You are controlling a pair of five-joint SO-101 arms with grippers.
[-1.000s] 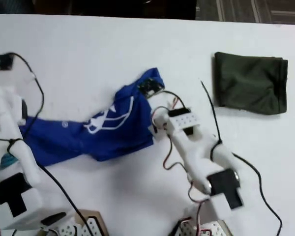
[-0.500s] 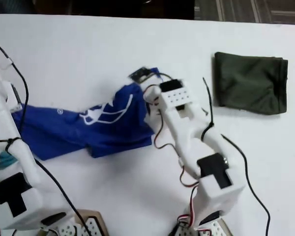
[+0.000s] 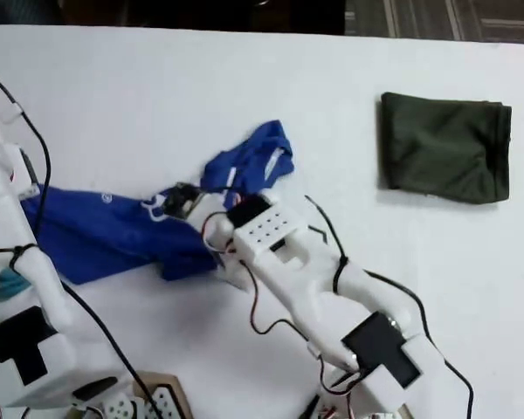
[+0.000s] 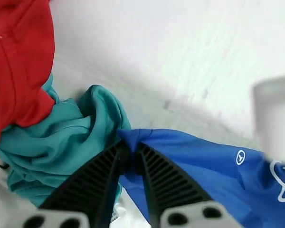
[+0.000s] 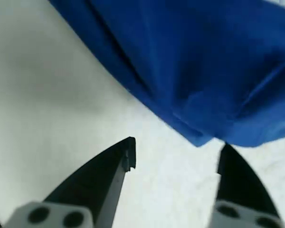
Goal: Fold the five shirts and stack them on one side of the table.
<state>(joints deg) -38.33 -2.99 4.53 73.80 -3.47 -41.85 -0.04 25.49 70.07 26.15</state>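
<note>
Both jaws of the left gripper (image 4: 129, 159) are pinched tight on a bunched edge of the blue shirt (image 4: 199, 164), just beside a crumpled teal shirt (image 4: 61, 137) and a red shirt (image 4: 19, 57). The right gripper (image 5: 178, 147) hangs wide apart and holds nothing, over bare table (image 3: 157, 87) at the blue shirt's other edge. Across the table's left half the blue shirt lies stretched and rumpled, well apart from a folded dark green shirt (image 3: 445, 148) on the right.

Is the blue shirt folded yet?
Not folded. The blue shirt lies stretched and rumpled across the table, one end pinched by the left gripper, unlike the folded green shirt.
</note>
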